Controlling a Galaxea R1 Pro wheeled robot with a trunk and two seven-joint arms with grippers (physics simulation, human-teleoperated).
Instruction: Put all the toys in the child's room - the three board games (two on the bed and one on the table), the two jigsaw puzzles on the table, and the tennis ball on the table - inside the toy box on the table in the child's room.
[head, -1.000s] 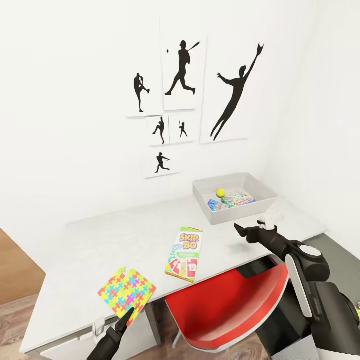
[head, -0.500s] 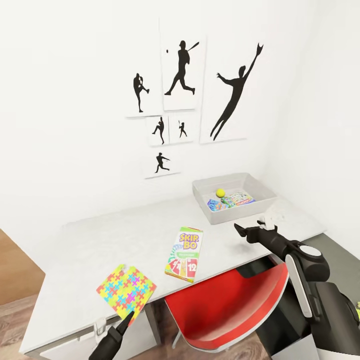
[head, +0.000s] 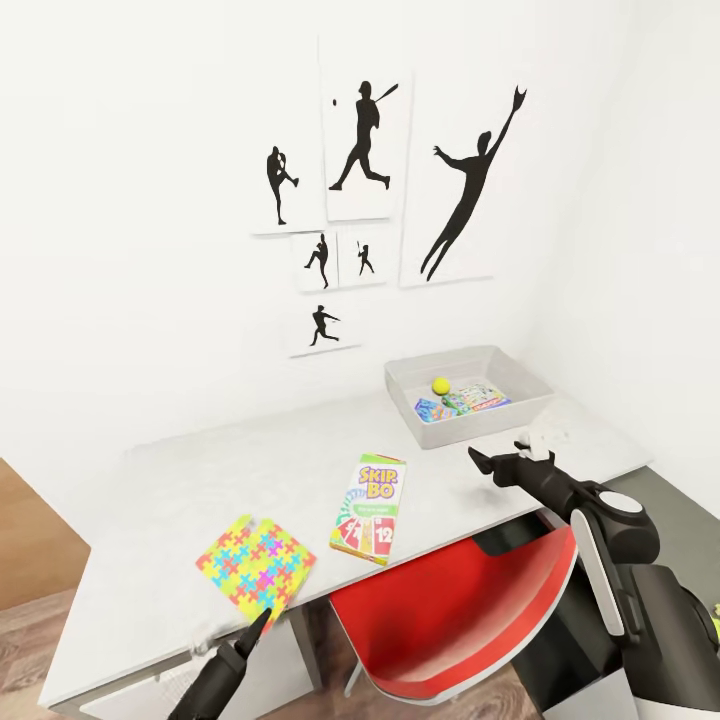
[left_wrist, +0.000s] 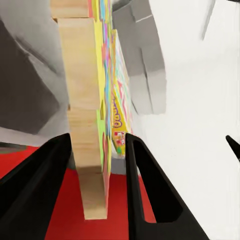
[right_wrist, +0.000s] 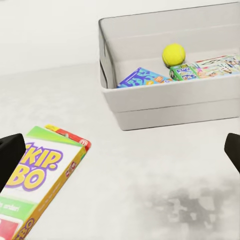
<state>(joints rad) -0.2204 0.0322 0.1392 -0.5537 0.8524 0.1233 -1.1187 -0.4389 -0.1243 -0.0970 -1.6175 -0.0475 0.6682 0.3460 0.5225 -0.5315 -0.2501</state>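
Left gripper (left_wrist: 95, 165): black fingers clamp the thin multicoloured jigsaw puzzle sheet (head: 255, 573) at its near edge.
Right gripper (head: 497, 458): spread wide, holding nothing — above the white table (head: 150, 520).
Light grey toy box (right_wrist: 165, 107): holds the yellow-green tennis ball (right_wrist: 173, 54) and two printed game boxes (right_wrist: 200, 71).
"SKIP BO" game box (head: 369, 508): flat on the table — between the puzzle sheet and the toy box.

"SKIP BO" and "12" on the card-game box (head: 369, 508) on the table (head: 150, 500).
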